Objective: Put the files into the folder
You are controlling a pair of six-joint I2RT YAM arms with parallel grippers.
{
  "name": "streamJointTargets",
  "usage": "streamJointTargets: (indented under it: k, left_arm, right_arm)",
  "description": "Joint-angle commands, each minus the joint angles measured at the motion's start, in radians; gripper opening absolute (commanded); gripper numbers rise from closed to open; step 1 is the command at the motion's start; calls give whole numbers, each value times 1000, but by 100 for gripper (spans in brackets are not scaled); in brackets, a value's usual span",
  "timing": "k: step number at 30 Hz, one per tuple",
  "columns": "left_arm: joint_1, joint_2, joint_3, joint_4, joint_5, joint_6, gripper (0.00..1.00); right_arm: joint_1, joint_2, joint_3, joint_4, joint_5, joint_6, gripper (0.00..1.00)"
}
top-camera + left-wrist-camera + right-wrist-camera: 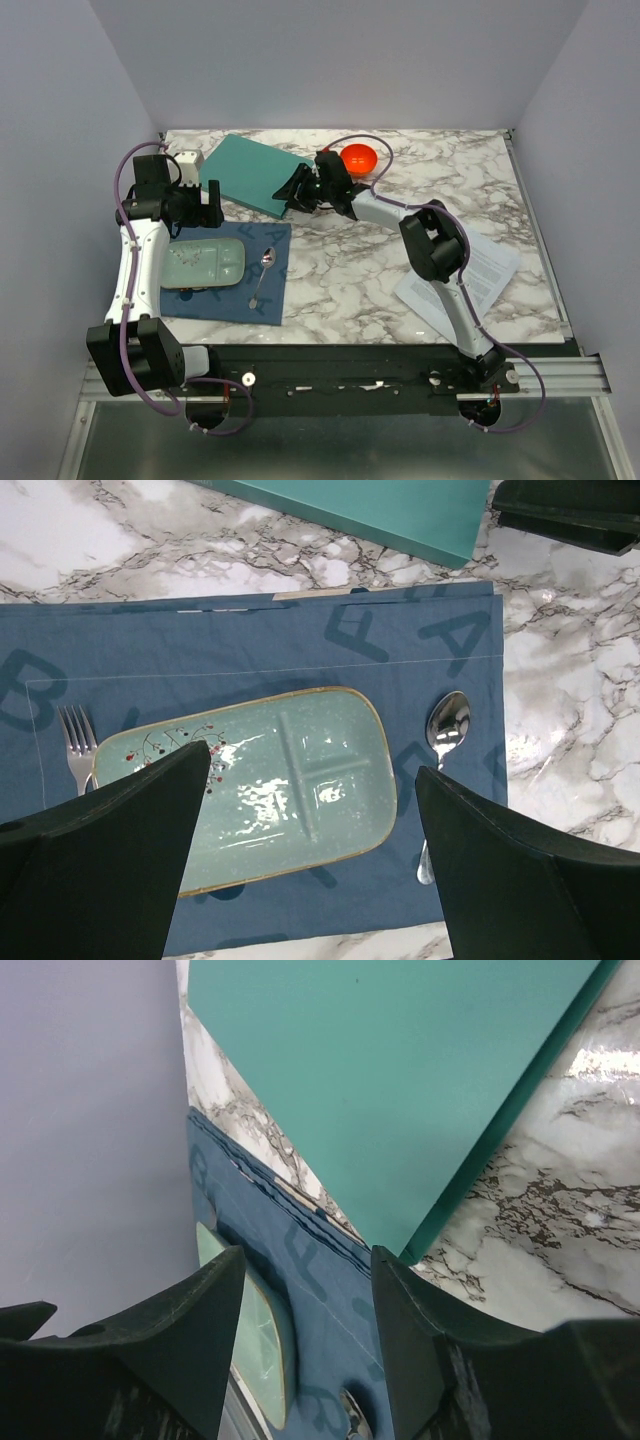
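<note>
Closest to the lens, the right gripper (307, 1255) shows its jaws spread with nothing between them, their tips just short of the near corner of the folder (255, 172). That looks like a line-up for catching the cover's edge, since the folder lies shut and flat and would need opening before anything goes in. From there, by size: the marble table (400, 270) carries everything, and the teal folder lies toward its far left, turned at an angle so that one corner points back at the arms. Next comes the blue mat (275, 290), near left, its far edge just beside the folder's near edge. The files (495, 265) lie on the near right of the table as a loose stack of printed sheets, partly under the right arm and well apart from the folder (so nothing has gone in yet, as I judge it). A pale green plate (205, 265) sits on the mat, and the left gripper (312, 765) hangs above it, jaws wide and empty, probably parked clear while the other arm works. An orange-red bowl (359, 158) stands past the folder's right corner, close behind the right gripper. Smallest are the spoon (262, 275), right of the plate, and the fork (75, 750), left of it.
</note>
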Motion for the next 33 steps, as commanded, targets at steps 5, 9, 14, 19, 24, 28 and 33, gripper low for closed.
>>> streamJointTargets:
  k: [5,9,14,19,24,28,33]
  left_arm:
    - [8,1,10,4,18,33,99]
    - [8,0,4,4,19,42,99]
    - [9,-11,0,2,31,45,99]
    - [9,-11,3,1,34,48,99]
    - [9,-16,6,-1,38,53,99]
    - [8,-11,10,1,36,54,99]
    - [9,-16,6,2,36,62,99]
  right_arm:
    - [6,2,-20,6,-26,25,61]
    - [6,8,-28,-7,-26,28,61]
    - [7,14,-49,-11,-12,28,62]
    - [9,39,-17,-20,-10,30,62]
    - [9,79,27,-40,-12,36,62]
    - [7,106,60,-54,-13,48,62]
    - [7,128,96,-53,-15,65,61]
